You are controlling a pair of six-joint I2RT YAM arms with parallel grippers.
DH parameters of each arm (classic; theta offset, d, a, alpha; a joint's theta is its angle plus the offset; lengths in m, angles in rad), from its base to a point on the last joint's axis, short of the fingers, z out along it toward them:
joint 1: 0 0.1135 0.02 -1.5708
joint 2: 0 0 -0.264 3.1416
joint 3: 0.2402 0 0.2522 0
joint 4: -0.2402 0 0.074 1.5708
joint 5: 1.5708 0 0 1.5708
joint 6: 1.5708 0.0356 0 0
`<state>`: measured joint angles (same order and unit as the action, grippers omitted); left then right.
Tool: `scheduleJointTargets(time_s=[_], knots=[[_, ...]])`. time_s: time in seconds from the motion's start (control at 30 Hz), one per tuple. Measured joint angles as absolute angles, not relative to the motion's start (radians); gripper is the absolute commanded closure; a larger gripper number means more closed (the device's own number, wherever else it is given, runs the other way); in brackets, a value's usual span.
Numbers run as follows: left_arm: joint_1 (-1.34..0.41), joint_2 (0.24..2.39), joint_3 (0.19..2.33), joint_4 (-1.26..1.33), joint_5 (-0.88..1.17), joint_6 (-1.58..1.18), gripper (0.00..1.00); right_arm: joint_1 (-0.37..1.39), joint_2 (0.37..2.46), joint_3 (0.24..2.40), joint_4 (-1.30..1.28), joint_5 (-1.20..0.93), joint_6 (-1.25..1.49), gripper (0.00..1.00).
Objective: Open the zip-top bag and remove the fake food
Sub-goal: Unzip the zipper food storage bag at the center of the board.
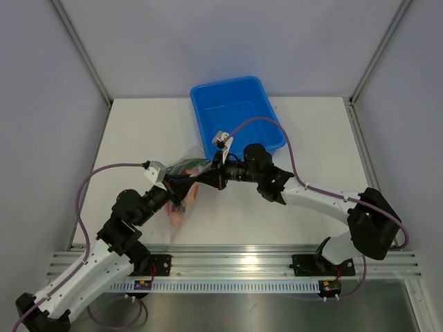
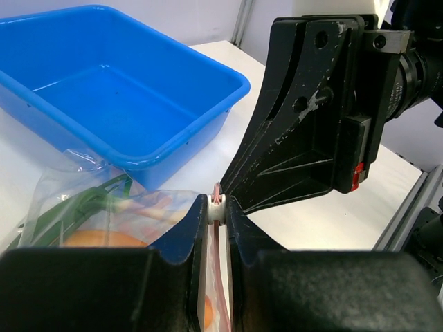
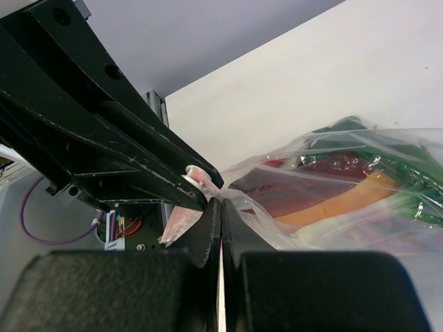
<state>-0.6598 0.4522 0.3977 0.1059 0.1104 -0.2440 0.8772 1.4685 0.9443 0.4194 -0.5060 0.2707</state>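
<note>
White table [image 1: 138, 138]; crinkly clear zip-top bag [image 3: 311, 149], fake food [image 3: 339, 200] inside seemingly orange, green.

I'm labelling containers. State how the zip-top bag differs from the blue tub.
The zip-top bag is clear and crinkly; the blue tub is opaque and rigid. The bag holds fake food; the tub looks empty. The bag is pinched at its mouth by the left hand and right hand; the tub stands untouched behind. Both are plastic containers.
</note>
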Motion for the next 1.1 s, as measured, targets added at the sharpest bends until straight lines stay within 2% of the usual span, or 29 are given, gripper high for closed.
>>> scheduleJointTargets(time_s=[0.7,0.77,1.03,1.07,1.1], knots=[[-0.696,0.536,0.413,0.129,0.173,-0.241,1.00,0.877,1.317,0.802,0.493,-0.381,0.299,1.00],[-0.710,0.538,0.413,0.124,0.168,-0.235,1.00,0.877,1.316,0.800,0.494,-0.378,0.301,0.84],[-0.736,0.523,0.413,0.091,0.158,-0.228,1.00,0.877,1.315,0.800,0.514,-0.387,0.289,0.64],[-0.738,0.523,0.413,0.084,0.158,-0.228,1.00,0.877,1.315,0.801,0.521,-0.391,0.286,0.55],[-0.739,0.523,0.413,0.075,0.158,-0.228,1.00,0.877,1.315,0.801,0.528,-0.400,0.281,0.50]])
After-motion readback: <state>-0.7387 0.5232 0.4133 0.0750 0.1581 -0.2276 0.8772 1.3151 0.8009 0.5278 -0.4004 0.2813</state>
